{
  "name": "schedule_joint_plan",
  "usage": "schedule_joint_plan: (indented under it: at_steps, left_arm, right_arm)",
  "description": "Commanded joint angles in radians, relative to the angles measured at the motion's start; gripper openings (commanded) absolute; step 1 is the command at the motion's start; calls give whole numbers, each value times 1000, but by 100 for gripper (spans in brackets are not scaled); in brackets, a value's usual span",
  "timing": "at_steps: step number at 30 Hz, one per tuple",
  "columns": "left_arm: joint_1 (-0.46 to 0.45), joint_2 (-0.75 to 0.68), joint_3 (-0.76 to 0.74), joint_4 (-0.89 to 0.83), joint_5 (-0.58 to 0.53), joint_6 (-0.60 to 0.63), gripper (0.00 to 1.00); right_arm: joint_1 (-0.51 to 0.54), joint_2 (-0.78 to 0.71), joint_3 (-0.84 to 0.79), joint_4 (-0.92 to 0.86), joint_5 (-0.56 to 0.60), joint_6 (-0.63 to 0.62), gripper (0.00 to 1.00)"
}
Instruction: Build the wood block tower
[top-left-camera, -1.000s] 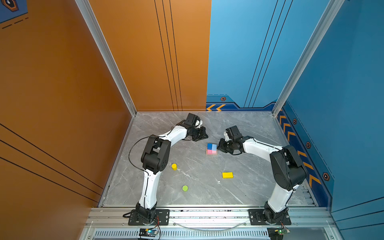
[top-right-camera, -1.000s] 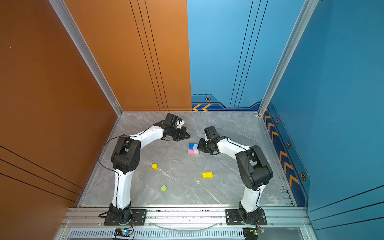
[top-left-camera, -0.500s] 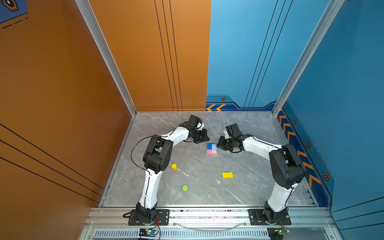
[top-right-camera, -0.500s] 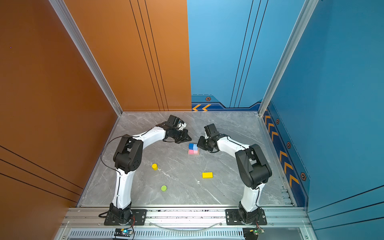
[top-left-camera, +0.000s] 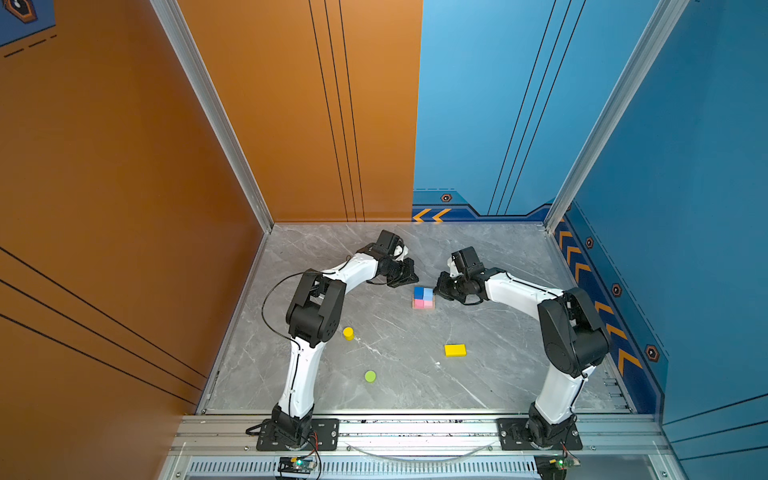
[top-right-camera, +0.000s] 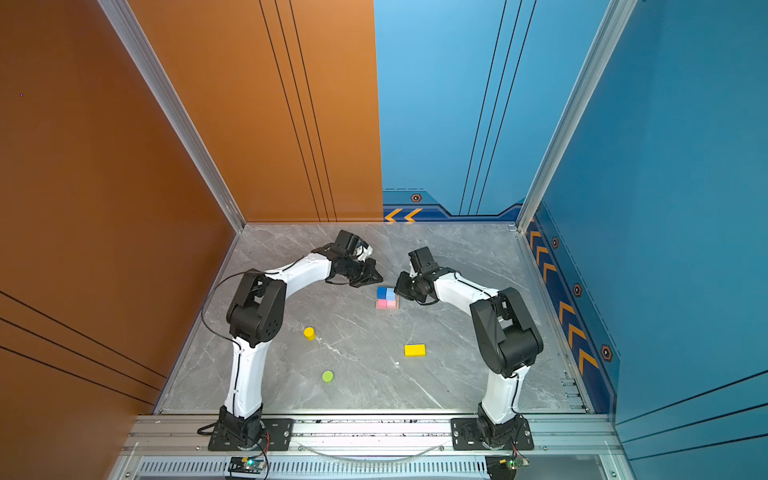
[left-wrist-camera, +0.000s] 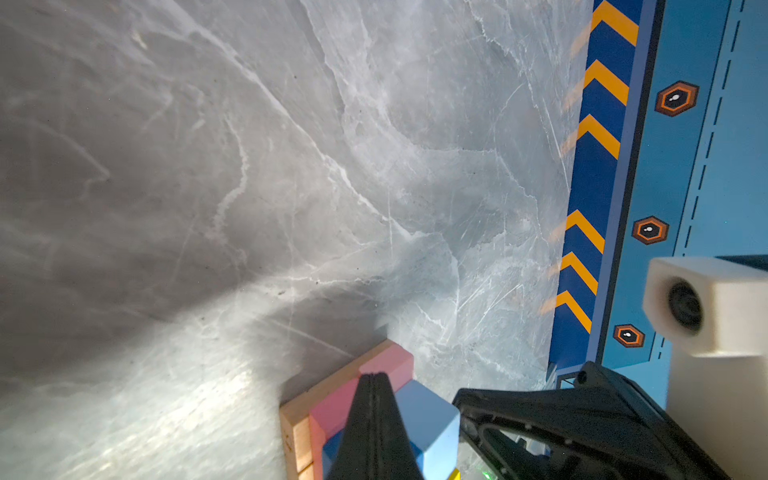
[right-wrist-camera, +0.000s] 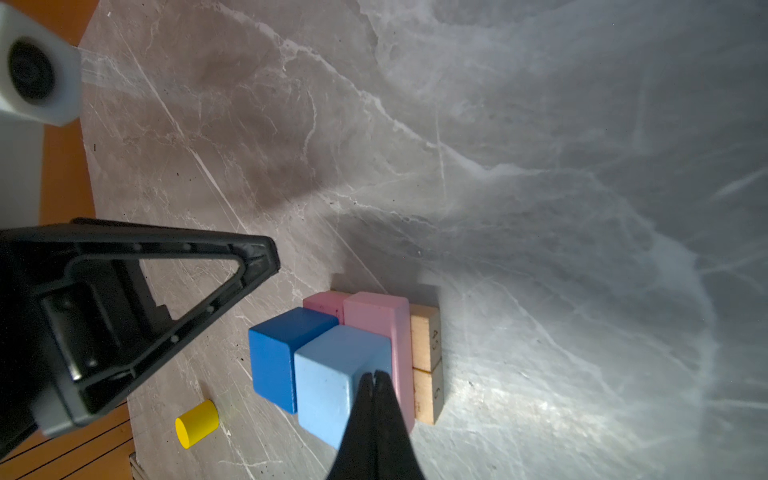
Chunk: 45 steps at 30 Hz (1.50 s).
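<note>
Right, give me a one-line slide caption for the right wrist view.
Shut right pincer close to the light-blue cube, beside the dark-blue cube, both on pink bars over tan planks.

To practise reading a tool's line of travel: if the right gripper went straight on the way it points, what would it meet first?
Most likely the light-blue cube: the shut right gripper points at its near edge; whether they touch is unclear.
</note>
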<state>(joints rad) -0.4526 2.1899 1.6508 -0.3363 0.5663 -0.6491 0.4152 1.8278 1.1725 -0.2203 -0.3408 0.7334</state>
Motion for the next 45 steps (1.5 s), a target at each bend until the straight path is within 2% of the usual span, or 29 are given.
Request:
schedule_joint_plan:
  at_steps: [1,11,13,20,45]
  left_arm:
    - [5,-51,19,-41,-37,27,3]
    - [23,-143,-15,-134,-106,61,3]
    - [23,-144,-25,-155,-110,64,0]
    - [14,-135,-69,-164,-114,50,0]
    - [-35,-84,-55,-164,-103,22,0]
  right_arm:
    - [-9,2,13,-38,-5,-5,0]
    - [-9,-15,1,-40,-5,-8,0]
    - [-9,-16,0,-37,-7,-8,0]
    - [-9,-14,9,-39,-7,-10,0]
    - [-4,-4,5,-25,-14,-6,0]
